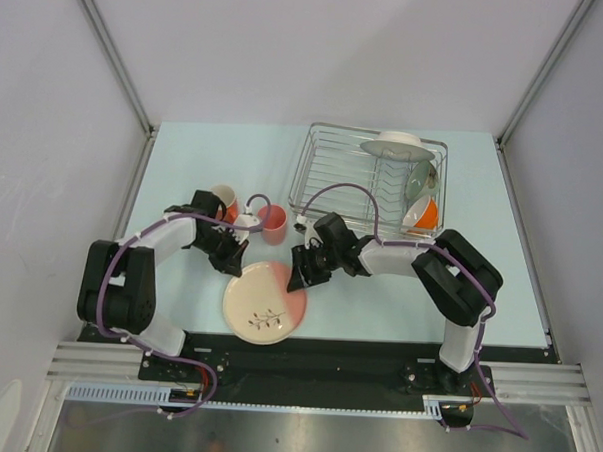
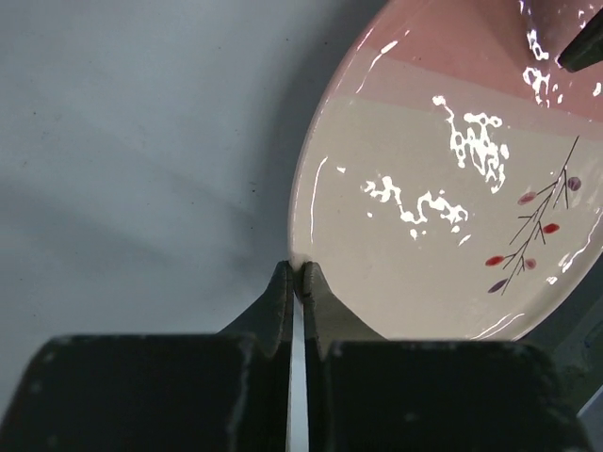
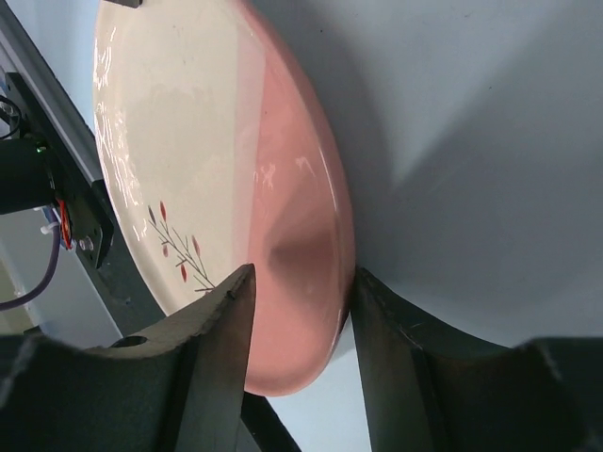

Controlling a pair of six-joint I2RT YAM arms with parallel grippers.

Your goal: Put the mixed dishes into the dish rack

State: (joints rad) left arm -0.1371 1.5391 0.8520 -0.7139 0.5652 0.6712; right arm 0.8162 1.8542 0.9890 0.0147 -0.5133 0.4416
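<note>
Desk: a pale blue-green desk (image 1: 184, 161) with a matt surface carries everything.
Room: plain grey-white panels close it in at 9, 12 and 3 o'clock, with aluminium posts at the far corners. A metal rail runs along the 6 o'clock edge, where both arms are bolted.
Dish rack: the silver wire dish rack (image 1: 318, 182) stands at 1 o'clock on the desk.
In the rack: a white plate (image 1: 397, 145) sits at the far end, a green bowl (image 1: 425, 176) just nearer, and an orange mug (image 1: 422, 213) at the near right corner.
Loose on the desk: a small pink cup (image 1: 273, 225) stands just beside the rack's near left corner. An orange cup (image 1: 223, 195) is at the pink cup's 9 o'clock, partly behind the left arm.
Plate: the cream-and-pink plate (image 1: 258, 304) lies at 6 o'clock, near the rail.
Left end effector (image 1: 235, 253): it is at the plate's 11 o'clock rim, fingers (image 2: 278, 301) together.
Right end effector (image 1: 301, 278): it is at the plate's 2 o'clock rim, fingers (image 3: 221, 320) apart.
Left wrist view only: the tips meet right at the cream rim. It cannot be told whether the rim is nipped. The sprig's red and purple leaves are clear.
Right wrist view only: one finger is over the pink face and the other is outside the rim.
Top view only: the rack, its load and the two cups.
</note>
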